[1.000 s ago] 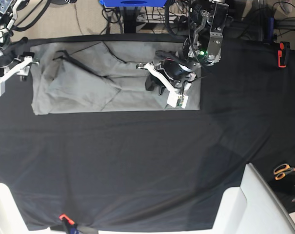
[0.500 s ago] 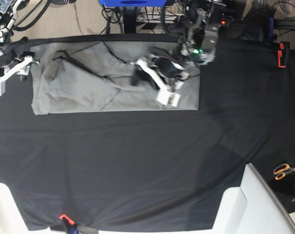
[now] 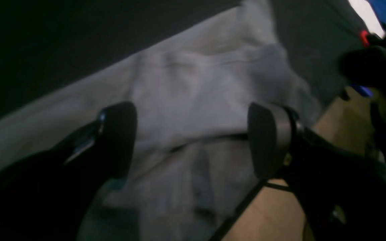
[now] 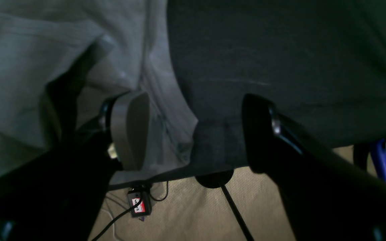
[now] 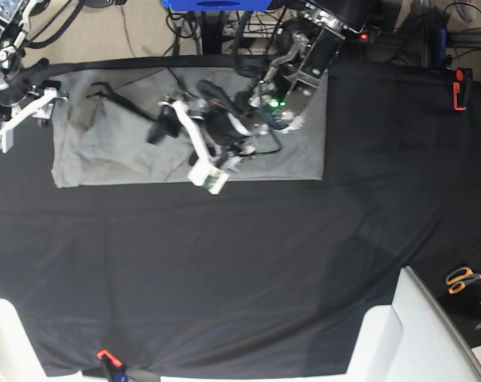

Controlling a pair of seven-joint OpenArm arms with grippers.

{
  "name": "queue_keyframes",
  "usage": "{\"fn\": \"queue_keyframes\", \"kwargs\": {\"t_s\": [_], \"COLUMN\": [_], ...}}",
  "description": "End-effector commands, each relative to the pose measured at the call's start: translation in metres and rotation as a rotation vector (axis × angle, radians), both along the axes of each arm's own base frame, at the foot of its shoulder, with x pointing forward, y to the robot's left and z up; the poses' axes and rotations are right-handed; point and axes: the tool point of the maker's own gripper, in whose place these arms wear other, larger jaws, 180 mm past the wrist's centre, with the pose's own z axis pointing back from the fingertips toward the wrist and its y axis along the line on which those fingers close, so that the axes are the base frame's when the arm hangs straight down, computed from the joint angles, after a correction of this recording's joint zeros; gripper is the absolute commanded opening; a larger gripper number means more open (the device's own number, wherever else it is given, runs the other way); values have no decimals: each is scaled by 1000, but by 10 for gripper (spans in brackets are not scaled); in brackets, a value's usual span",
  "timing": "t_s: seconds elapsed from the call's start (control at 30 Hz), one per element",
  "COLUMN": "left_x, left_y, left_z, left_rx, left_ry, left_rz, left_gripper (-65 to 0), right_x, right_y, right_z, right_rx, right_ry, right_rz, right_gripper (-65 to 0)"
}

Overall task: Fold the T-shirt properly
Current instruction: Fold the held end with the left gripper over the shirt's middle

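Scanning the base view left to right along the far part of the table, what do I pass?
Right gripper → T-shirt → left gripper → bare black cloth → orange clamp.

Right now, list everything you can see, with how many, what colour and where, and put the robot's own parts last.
T-shirt: one, light grey, flat at the cloth's far left.
Cloth: one, black, covering the table.
Scissors: one, orange handles, right edge.
Clamps: two, red-orange, far right and near left.
Left gripper: one, black and white, open over the shirt's middle.
Right gripper: one, open at the shirt's left edge.
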Motion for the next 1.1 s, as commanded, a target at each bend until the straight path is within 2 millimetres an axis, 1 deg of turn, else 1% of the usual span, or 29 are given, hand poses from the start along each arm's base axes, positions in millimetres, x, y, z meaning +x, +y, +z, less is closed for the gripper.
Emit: {"fn": "queue_keyframes", "kwargs": {"t_s": [0.0, 0.07, 0.1, 0.17, 0.2, 0.23, 0.27, 0.3, 0.33, 0.4, 0.43, 0.47, 0.5, 0.57, 0.73, 0.87, 0.97, 1.03, 1.07], "left_x": [8, 5, 3, 0, -5, -10, -12, -14, -20, -24, -28, -31, -33, -35, -37, -36, -35, -39, -37], "left_y": [-4, -2, 2, 22, 30, 40, 53, 66, 79, 101, 114, 126, 136, 149, 163, 167, 175, 183, 187], "left_z": [14, 15, 16, 16, 15, 13, 11, 10, 5, -1, -5, -9, -12, -16, -27, -29, -31, -35, -33], "left_rx": [-25, 0, 18, 66, 79, 102, 126, 146, 166, 198, 218, 234, 246, 262, 291, 307, 390, 445, 464], "left_ry": [-28, -17, -17, -34, -37, -40, -43, -42, -24, -1, 15, 29, 40, 57, 86, 82, 43, 31, 16], "left_rz": [0, -19, -30, -43, -47, -52, -46, -32, -11, 46, 73, 98, 118, 154, 173, 173, 156, 149, 152], "left_gripper": [-153, -155, -155, -156, -158, -169, -197, -242, -313, -497, -609, -650, -650, -650, -650, -650, -650, -650, -650], "right_x": [7, 7, 8, 9, 11, 12, 14, 15, 16, 16, 17, 17, 18, 18, 21, 22, 22, 21, 20], "right_y": [-5, -5, -5, -5, -3, 1, 4, 8, 9, 12, 16, 20, 24, 24, 25, 23, 23, 24, 26], "right_z": [10, 11, 12, 14, 16, 18, 20, 22, 23, 23, 23, 23, 22, 22, 22, 23, 23, 22, 21], "right_rx": [-22, -24, -24, -26, -28, -28, -28, -26, -27, -22, -19, -13, -7, -5, -3, -7, -8, -4, 0], "right_ry": [-40, -42, -45, -52, -58, -62, -66, -66, -69, -70, -69, -67, -66, -64, -71, -74, -74, -68, -65], "right_rz": [4, 5, 5, 10, 32, 60, 90, 113, 124, 144, 168, 196, 224, 223, 222, 222, 223, 223, 226], "right_gripper": [-243, -243, -243, -243, -243, -243, -245, -245, -245, -245, -245, -245, -245, -246, -246, -246, -246, -246, -246]}}
